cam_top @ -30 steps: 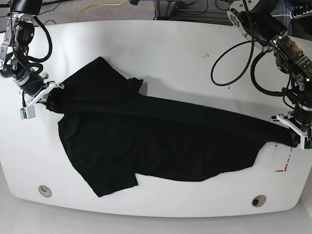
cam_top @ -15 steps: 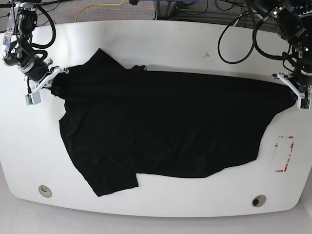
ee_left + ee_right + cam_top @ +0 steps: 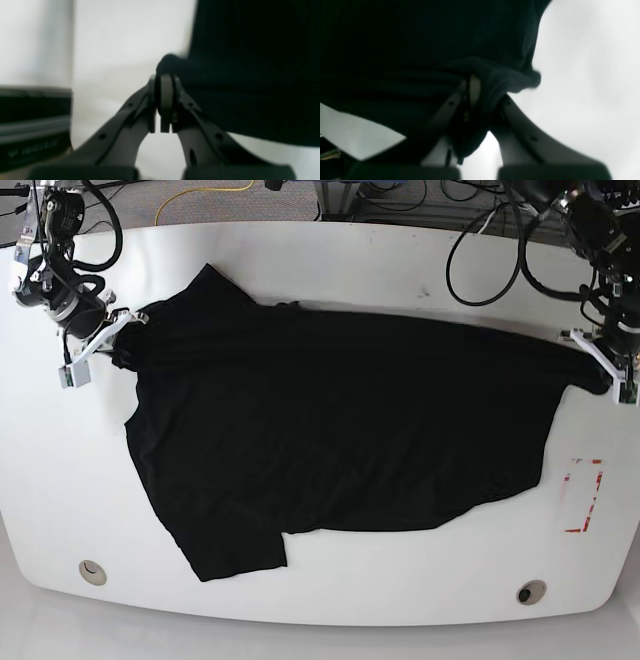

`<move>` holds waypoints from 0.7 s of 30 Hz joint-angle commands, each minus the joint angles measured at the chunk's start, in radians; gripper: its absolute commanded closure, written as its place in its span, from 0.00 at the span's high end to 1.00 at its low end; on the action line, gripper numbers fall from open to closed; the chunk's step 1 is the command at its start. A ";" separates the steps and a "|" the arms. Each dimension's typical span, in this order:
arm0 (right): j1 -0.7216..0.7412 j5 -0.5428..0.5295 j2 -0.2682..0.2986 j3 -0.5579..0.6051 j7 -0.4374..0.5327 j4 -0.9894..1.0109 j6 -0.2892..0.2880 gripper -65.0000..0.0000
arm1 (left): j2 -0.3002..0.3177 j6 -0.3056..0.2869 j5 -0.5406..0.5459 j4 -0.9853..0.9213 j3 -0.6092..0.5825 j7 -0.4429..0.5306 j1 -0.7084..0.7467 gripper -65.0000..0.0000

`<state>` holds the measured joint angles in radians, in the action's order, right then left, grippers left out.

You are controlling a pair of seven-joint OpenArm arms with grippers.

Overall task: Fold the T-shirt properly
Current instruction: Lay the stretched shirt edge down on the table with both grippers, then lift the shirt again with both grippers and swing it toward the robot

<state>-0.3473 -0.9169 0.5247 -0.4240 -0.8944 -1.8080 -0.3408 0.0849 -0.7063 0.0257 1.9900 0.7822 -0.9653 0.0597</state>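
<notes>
1. Near edge of the white table [image 3: 330, 240]: two round holes, one near the front-left corner [image 3: 92, 570] and one near the front-right corner [image 3: 531, 591].
2. Red corner markings [image 3: 583, 495] sit on the table by the right edge, just beside the shirt's lower right corner, apart from the fabric.
3. The black T-shirt [image 3: 330, 430] lies spread across the middle of the table, long axis left to right. One sleeve [image 3: 235, 555] points toward the near edge, left of centre; the other sleeve [image 3: 210, 295] points toward the far edge.
4. No printed graphic shows on the upward face.
5. Right gripper [image 3: 112, 340] is at the shirt's left end, near the table's left edge. Right wrist view: jaws [image 3: 475, 95] clamped together with a bunched fold of black fabric caught between them.
6. Left gripper [image 3: 598, 360] is at the shirt's right end, near the right edge. Left wrist view: jaws [image 3: 163, 82] fully closed, pinching a small tuft of the shirt [image 3: 250, 62] at its edge.
7. The top edge of the shirt runs stretched between the two grippers.
8. Black cables [image 3: 490, 250] loop over the far right corner.
</notes>
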 commanded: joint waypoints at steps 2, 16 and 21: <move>0.064 -0.008 0.027 -0.011 0.031 -0.029 0.001 0.00 | 0.020 0.008 0.003 0.018 -0.004 0.033 -0.120 0.00; 0.308 0.069 0.054 0.026 0.016 -0.022 0.001 0.00 | 0.051 0.081 -0.002 0.015 -0.171 -0.047 -0.449 0.00; 0.428 0.164 0.056 0.067 0.016 -0.022 -0.007 0.00 | 0.051 0.110 -0.002 0.013 -0.224 -0.048 -0.556 0.00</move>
<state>0.0269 -0.7750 0.5568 -0.3527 -0.9039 -1.8160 -0.3424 0.1246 -0.6048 0.0139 1.9896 0.5735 -1.0378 -0.4400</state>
